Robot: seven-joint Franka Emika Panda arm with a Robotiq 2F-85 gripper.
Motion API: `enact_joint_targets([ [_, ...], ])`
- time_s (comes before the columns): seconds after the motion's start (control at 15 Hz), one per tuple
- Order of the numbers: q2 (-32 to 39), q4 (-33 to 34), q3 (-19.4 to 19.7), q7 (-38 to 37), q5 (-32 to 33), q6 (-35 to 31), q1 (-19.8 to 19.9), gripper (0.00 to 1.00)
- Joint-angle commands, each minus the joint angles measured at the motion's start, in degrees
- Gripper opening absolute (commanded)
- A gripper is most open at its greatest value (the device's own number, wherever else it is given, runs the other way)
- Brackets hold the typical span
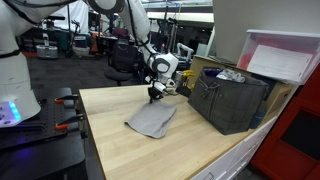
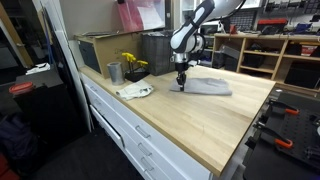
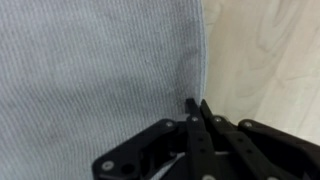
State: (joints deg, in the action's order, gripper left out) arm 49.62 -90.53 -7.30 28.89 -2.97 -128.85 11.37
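From where I stand, at the far left in an exterior view there is a white rounded housing with a blue light (image 1: 14, 105). Next to it is the pale wooden table top (image 1: 110, 140). Near the middle of that top lies a flat grey knitted cloth (image 1: 150, 122), a little crumpled along its near side. The black two-fingered gripper (image 1: 154, 98) on the white arm comes straight down onto the cloth's far edge. To the right of it, well apart from the cloth, stands a dark grey fabric bin (image 1: 232, 105). A see-through plastic tub with something pink inside is behind it.

From another side, going left to right, a small metal cup (image 2: 114, 72) and a bunch of yellow flowers (image 2: 132, 63) stand by the wall. A crumpled white rag (image 2: 135, 91) lies in front of them. Then comes the gripper (image 2: 181, 88), down at the left end of the grey cloth (image 2: 208, 87).

In the wrist view the cloth (image 3: 90, 70) fills the left and middle, and its hem runs down just left of the bare wood. The gripper (image 3: 196, 104) has its fingers pressed tight together right on that hem, pinching a small pucker of the fabric. The cloth otherwise rests flat on the table.
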Motion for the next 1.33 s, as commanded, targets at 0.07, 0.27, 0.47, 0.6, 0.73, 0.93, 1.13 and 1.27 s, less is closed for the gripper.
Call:
enact_joint_targets([
  [0.07, -11.6, -16.65, -4.54, 10.99, 0.24, -1.03, 1.07, 0.01],
  [0.27, -18.61, -25.47, -5.31, 18.8, 0.55, 0.2, 1.08, 0.01],
  [0.47, -26.52, -34.64, -4.93, 26.72, 0.59, 1.53, 0.8, 0.01],
  [0.6, -31.94, -40.16, -4.38, 31.96, 0.46, 3.45, 0.44, 0.01],
  [0.73, -37.96, -45.37, -3.73, 35.1, -1.13, 5.34, 0.09, 0.3],
  [0.93, -46.6, -49.25, -2.46, 36.7, -9.08, 8.3, -0.34, 0.5],
  [1.13, -50.51, -47.17, 2.32, 32.78, -17.59, 13.11, -1.37, 0.73],
  [1.27, -50.82, -45.77, 6.42, 29.85, -19.27, 12.82, -1.49, 0.88],
])
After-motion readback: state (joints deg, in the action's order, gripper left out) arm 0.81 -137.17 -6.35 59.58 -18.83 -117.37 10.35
